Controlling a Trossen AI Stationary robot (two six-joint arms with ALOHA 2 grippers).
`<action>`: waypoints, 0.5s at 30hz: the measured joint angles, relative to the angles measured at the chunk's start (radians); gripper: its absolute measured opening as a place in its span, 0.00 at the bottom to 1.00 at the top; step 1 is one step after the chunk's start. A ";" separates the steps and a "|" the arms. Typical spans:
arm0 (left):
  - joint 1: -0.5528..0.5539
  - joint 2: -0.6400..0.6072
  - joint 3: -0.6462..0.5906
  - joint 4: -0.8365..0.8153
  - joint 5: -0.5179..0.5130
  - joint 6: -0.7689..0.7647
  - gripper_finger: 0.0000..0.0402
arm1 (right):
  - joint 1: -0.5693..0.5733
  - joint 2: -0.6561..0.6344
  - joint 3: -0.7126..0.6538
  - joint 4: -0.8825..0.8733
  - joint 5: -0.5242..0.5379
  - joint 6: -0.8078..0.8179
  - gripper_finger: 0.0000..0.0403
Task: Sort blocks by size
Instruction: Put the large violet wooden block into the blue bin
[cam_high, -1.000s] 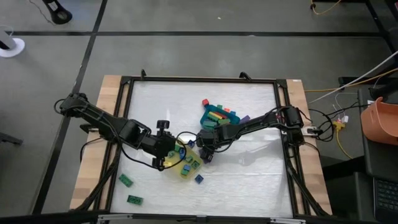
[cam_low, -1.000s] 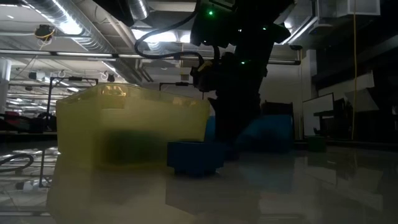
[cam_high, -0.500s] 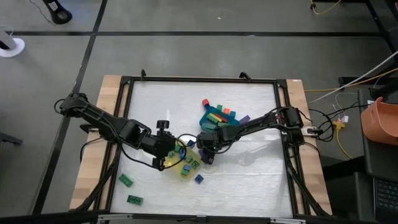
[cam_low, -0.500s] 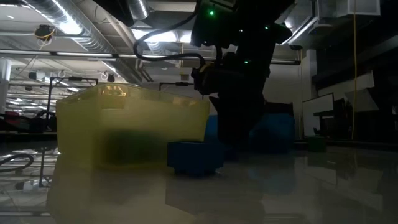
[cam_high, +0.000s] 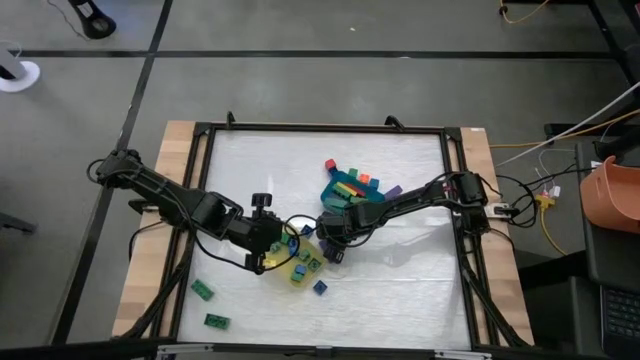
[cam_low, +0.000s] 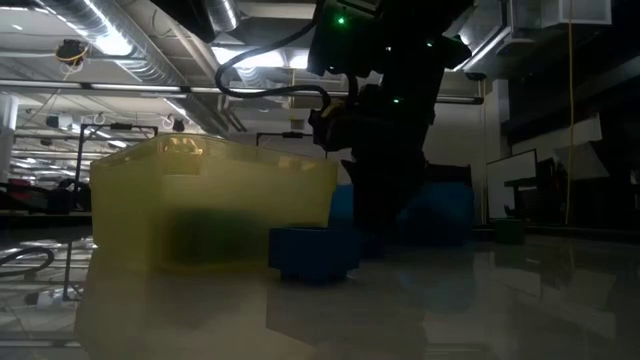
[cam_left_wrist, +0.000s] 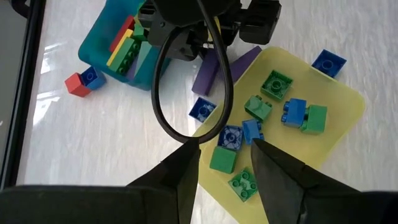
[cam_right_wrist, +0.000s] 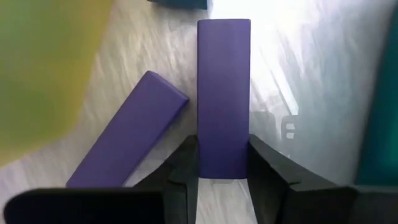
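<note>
My right gripper (cam_right_wrist: 222, 163) has its two fingers pressed against the sides of a long purple bar (cam_right_wrist: 224, 93), gripping it at its near end; the bar's long axis runs straight out ahead of my fingers, in line with my wrist. A second purple bar (cam_right_wrist: 127, 137) lies just beside it on the white table top (cam_right_wrist: 298, 74), slanted so that its far end leans in toward the held one while its near end swings away. In the high view this gripper (cam_high: 333, 240) sits near the middle of the table, between the teal-blue tray (cam_high: 345, 190) and the yellow tray (cam_high: 298, 268). From my left wrist, both purple bars (cam_left_wrist: 217, 67) show at the gap between the two trays, their long axes running roughly along the yellow tray's (cam_left_wrist: 339, 102) edge, not toward the teal one (cam_left_wrist: 106, 37), which carries long green, yellow and red bars. My left gripper (cam_left_wrist: 227, 163) hangs over the yellow tray's near edge with its fingers apart and nothing between them (short green and blue cubes (cam_left_wrist: 273, 84) lie scattered on that tray). Two green blocks (cam_high: 204, 290) sit apart near the table's front left corner, and a red and a blue cube (cam_left_wrist: 83, 79) rest beside the teal tray
</note>
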 joint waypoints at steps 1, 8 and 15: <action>0.000 0.000 0.000 0.000 0.000 0.000 0.33 | 0.000 0.000 0.000 0.000 0.000 0.000 0.25; 0.000 0.000 0.000 0.000 0.000 0.000 0.33 | -0.001 -0.040 -0.004 -0.041 -0.011 0.000 0.30; 0.000 0.000 0.000 -0.006 0.000 -0.048 0.33 | -0.001 -0.157 -0.002 -0.085 -0.010 -0.020 0.28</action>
